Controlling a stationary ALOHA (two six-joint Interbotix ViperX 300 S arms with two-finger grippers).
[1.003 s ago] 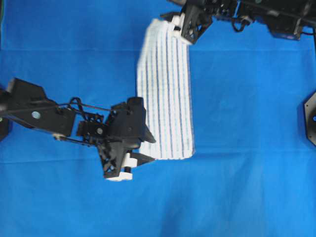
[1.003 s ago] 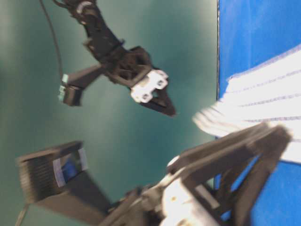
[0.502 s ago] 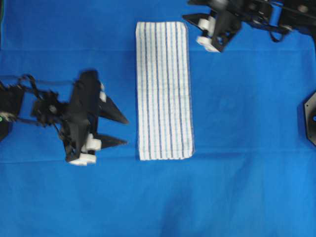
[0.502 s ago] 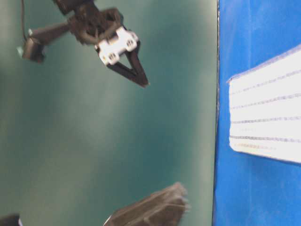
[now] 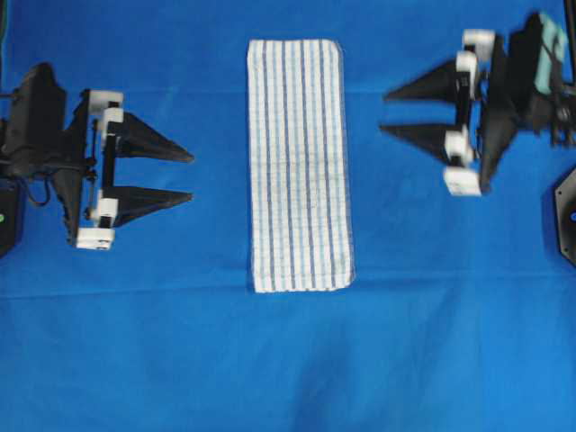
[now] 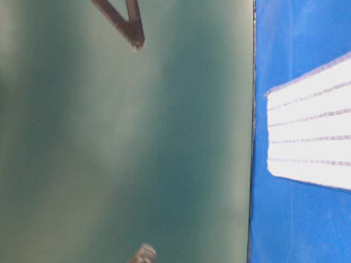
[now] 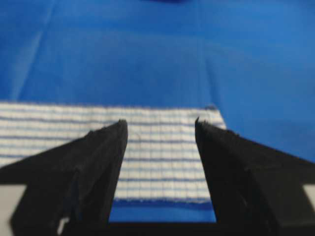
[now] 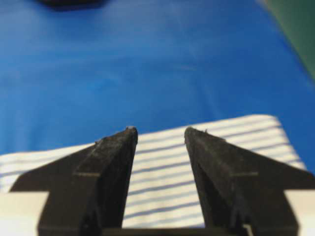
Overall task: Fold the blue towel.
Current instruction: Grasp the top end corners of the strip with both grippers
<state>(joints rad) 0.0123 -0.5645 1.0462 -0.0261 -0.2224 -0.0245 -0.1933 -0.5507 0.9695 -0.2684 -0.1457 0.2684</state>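
The blue towel lies flat in the middle of the blue sheet as a long narrow strip, white with dark-blue and light-blue stripes. My left gripper hovers open to its left, fingers pointing at the strip, apart from it. My right gripper hovers open to its right, also pointing at it and clear of it. In the left wrist view the towel shows between the empty jaws of the gripper. The right wrist view shows the towel likewise past the empty gripper.
A plain blue sheet covers the whole table. A black arm base sits at the right edge. In the table-level view the towel's end lies on the sheet against a green backdrop.
Both grippers have left the towel's ends and drawn back to the left and right sides. The towel, lifted at its ends a second ago, now lies flat and still.
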